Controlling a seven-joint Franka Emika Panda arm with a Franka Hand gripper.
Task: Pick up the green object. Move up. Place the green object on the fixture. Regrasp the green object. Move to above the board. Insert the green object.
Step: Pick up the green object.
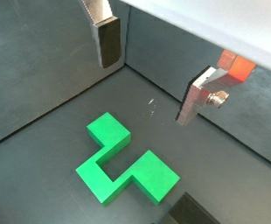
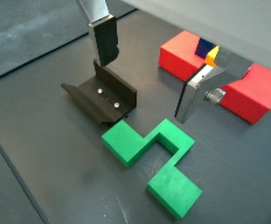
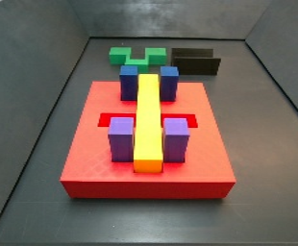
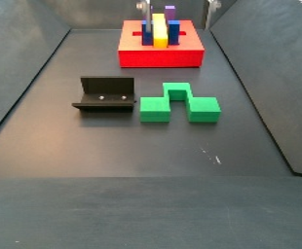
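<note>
The green object (image 1: pixel 126 162) (image 2: pixel 156 153) lies flat on the dark floor, a blocky zigzag piece. In the side views the green object (image 4: pixel 177 103) (image 3: pixel 138 56) rests right beside the fixture (image 4: pixel 104 96) (image 3: pixel 197 61), not on it. My gripper (image 1: pixel 149 74) (image 2: pixel 148 70) hangs open well above the floor with nothing between its fingers (image 2: pixel 103 39). The green object is below and a little off the gap. The fixture (image 2: pixel 100 96) sits under one finger. The gripper (image 4: pixel 180 14) only shows as two finger ends at the frame's upper edge.
The red board (image 3: pixel 100 154) (image 4: pixel 161 56) (image 2: pixel 260 92) carries a long yellow bar (image 3: pixel 148 120) with blue (image 3: pixel 168 82) and purple blocks (image 3: pixel 121 137) beside it. Dark walls (image 3: pixel 49 86) enclose the floor on both sides.
</note>
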